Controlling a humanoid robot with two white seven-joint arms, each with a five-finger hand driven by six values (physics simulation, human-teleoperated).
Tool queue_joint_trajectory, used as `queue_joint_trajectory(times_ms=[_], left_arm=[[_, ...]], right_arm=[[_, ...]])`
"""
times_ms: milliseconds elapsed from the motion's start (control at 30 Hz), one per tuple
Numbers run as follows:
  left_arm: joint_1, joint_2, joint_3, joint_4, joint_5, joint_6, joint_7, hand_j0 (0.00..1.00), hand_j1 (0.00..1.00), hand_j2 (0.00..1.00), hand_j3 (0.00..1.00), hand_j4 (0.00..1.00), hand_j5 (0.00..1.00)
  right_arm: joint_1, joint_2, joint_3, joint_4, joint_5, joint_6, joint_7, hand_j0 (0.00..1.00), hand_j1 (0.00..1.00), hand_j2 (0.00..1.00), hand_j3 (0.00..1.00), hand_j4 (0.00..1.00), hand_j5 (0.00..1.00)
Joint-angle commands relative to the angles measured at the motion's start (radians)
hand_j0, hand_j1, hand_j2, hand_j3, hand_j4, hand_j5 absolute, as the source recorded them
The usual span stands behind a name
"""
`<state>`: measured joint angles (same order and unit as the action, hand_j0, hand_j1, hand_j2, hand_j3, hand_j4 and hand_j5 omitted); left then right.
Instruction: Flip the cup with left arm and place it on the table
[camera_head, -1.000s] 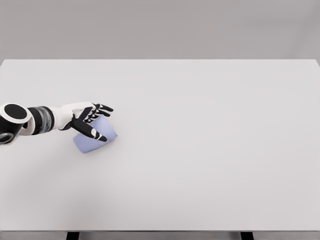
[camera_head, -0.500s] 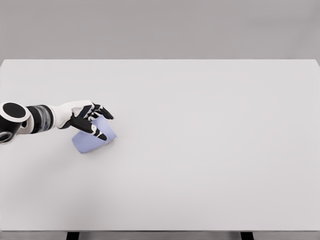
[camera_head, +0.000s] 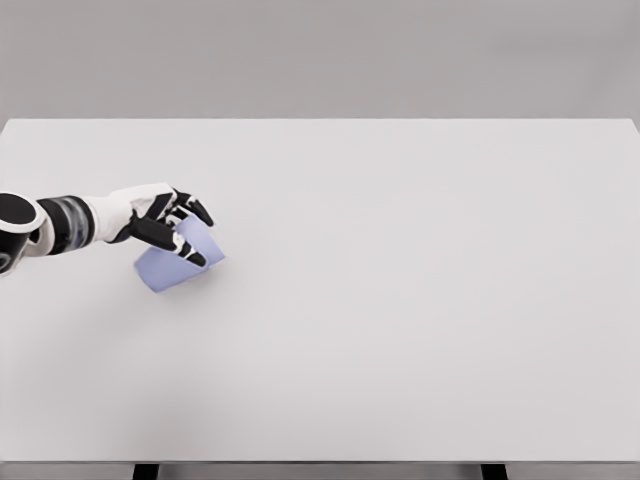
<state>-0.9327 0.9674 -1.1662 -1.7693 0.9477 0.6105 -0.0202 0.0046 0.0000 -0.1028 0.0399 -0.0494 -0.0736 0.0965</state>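
Cup (camera_head: 178, 260) tilted on table (camera_head: 400, 300), left hand (camera_head: 160, 218) fingers (camera_head: 190, 255) curled around it.

Single head view, high, looking down across white table (camera_head: 400, 300).

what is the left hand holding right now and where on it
The left hand grips the pale blue cup around its upper side wall, fingers wrapped across it, the cup tilted over the table.
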Motion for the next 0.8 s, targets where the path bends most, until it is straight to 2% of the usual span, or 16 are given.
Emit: queue_joint_trajectory(times_ms=[0,67,533,600,767], left_arm=[[0.0,0.005,0.003,0.001,-0.018,0.0,0.0,0.34,0.34,0.34,0.34,0.34,0.34],[0.0,0.028,0.003,0.004,-0.018,0.0,0.0,0.34,0.34,0.34,0.34,0.34,0.34],[0.003,0.045,0.013,0.016,-0.04,-0.006,0.002,0.34,0.34,0.34,0.34,0.34,0.34],[0.003,0.045,0.037,0.016,-0.038,-0.003,0.003,0.34,0.34,0.34,0.34,0.34,0.34],[0.003,0.039,0.049,0.019,-0.038,0.0,0.003,0.34,0.34,0.34,0.34,0.34,0.34]], right_arm=[[0.0,0.0,0.0,0.0,-0.001,0.0,0.0,1.0,1.0,1.0,1.0,1.0,1.0],[0.0,0.0,0.0,0.0,-0.001,0.0,0.0,1.0,1.0,1.0,1.0,1.0,1.0],[0.0,0.0,0.0,0.0,-0.001,0.0,0.0,1.0,1.0,1.0,1.0,1.0,1.0],[0.002,0.0,0.0,0.0,0.0,0.0,0.0,1.0,1.0,1.0,1.0,1.0,1.0],[0.0,0.0,0.0,0.0,-0.001,0.0,0.0,1.0,1.0,1.0,1.0,1.0,1.0]])
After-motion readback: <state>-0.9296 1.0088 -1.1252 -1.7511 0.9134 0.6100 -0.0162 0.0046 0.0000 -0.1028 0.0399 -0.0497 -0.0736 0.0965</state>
